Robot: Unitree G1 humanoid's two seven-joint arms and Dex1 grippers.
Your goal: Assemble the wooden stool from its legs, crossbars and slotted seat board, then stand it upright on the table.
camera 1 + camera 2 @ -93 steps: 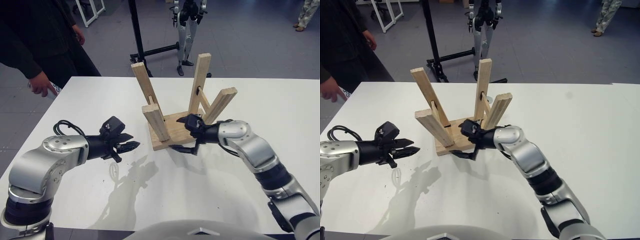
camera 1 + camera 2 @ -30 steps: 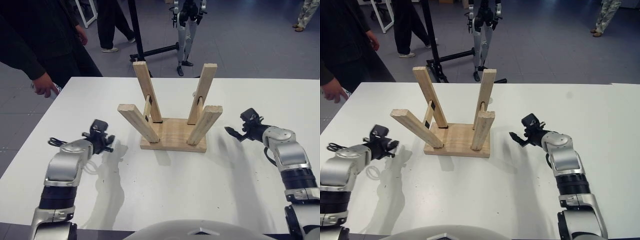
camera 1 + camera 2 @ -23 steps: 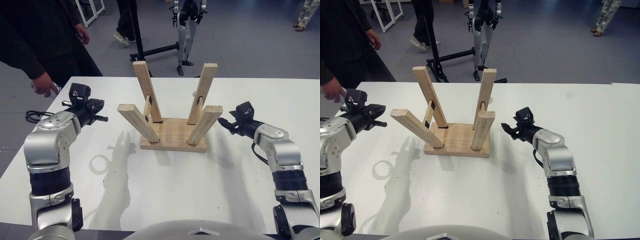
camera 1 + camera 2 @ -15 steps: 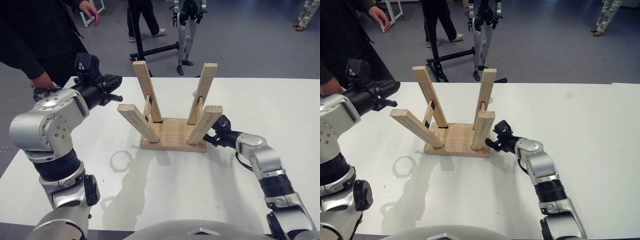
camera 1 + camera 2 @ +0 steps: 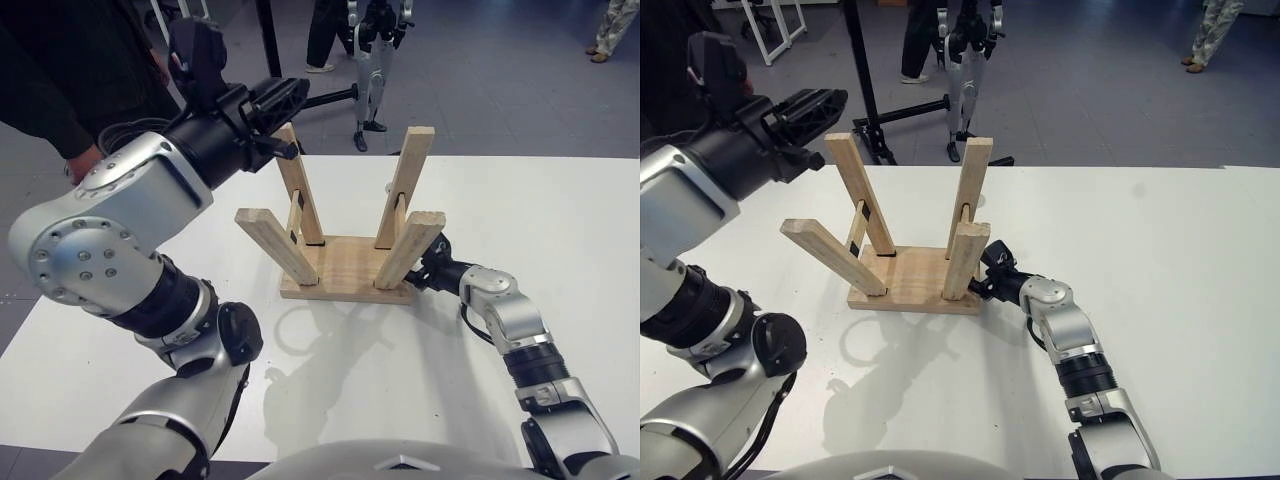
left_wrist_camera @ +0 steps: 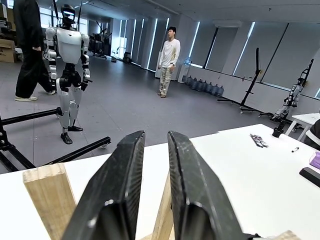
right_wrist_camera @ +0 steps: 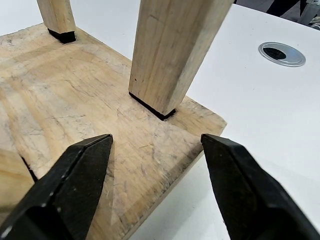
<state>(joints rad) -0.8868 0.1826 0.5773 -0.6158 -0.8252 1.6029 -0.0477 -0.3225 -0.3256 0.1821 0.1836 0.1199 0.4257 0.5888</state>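
Observation:
The wooden stool [image 5: 345,265] lies upside down on the white table [image 5: 540,200], seat board flat and its legs pointing up. Short crossbars [image 5: 296,215] join the legs in pairs. My left gripper [image 5: 288,93] hangs high beside the top of the far left leg [image 5: 285,140]; its fingers [image 6: 120,190] show a narrow gap with nothing between them. My right gripper [image 7: 156,140] is low at the seat board's near right corner [image 7: 195,117], open, one finger on each side of the corner, close to the base of the near right leg [image 7: 172,50].
A person stands at the table's far left edge, one hand [image 5: 85,160] near it. A black stand [image 5: 270,60] and another humanoid robot [image 5: 375,35] are on the floor behind. A round cable grommet [image 7: 281,53] sits in the tabletop. Bare table lies right and in front.
The stool, earlier turned at an angle on the table, now sits straighter. My left arm rose from the table's left side to the far left leg's top. My right gripper moved back to the seat's corner.

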